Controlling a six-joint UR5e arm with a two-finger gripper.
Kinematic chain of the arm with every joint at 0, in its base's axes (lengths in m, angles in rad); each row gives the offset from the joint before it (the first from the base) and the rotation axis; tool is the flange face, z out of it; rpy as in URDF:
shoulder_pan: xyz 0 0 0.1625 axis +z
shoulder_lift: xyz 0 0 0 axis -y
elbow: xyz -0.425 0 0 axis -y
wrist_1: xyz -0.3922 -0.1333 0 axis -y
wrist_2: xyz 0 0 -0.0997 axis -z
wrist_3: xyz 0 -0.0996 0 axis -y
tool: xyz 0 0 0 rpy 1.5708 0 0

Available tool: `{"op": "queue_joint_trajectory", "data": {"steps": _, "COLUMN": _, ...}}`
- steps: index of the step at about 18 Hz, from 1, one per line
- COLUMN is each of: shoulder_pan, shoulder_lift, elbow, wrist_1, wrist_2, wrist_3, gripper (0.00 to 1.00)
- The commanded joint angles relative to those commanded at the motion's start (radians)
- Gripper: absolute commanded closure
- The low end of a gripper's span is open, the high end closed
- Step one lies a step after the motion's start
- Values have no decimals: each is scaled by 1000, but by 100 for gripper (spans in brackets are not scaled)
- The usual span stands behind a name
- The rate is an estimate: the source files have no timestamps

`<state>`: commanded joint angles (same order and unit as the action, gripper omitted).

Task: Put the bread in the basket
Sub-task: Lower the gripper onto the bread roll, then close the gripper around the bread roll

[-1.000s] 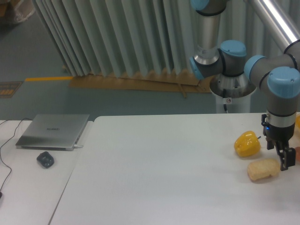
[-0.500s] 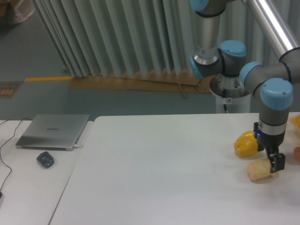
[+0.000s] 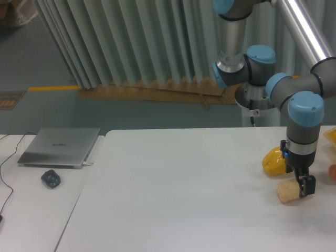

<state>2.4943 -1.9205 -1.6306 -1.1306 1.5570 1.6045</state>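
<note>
Shifted left, fingers (image 3: 303, 185) over bread (image 3: 287, 191), grip state unclear

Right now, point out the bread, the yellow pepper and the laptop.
bread (image 3: 287, 191): fixed camera, visible left end of the roll.
yellow pepper (image 3: 273, 161): fixed camera, left side of its body, beside the arm.
laptop (image 3: 60, 146): fixed camera, middle of the closed lid.

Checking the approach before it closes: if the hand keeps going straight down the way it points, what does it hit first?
The bread. The hand points down over the roll's right end, still well above it, with the table beneath. Depth is unclear from this one view; the yellow pepper sits off that line.
</note>
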Motion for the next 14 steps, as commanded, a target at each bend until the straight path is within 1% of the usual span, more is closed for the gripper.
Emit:
{"op": "queue_joint_trajectory", "data": {"steps": 4, "shoulder_pan": 0, "shoulder_lift": -9, "elbow": -6, "wrist_1": 3, "wrist_2": 0, "wrist_3": 9, "gripper": 0}}
{"op": "queue_joint_trajectory", "data": {"steps": 14, "shoulder_pan": 0, "shoulder_lift": -11, "elbow": -18, "wrist_1": -5, "wrist_2": 3, "wrist_3": 6, "gripper": 0}}
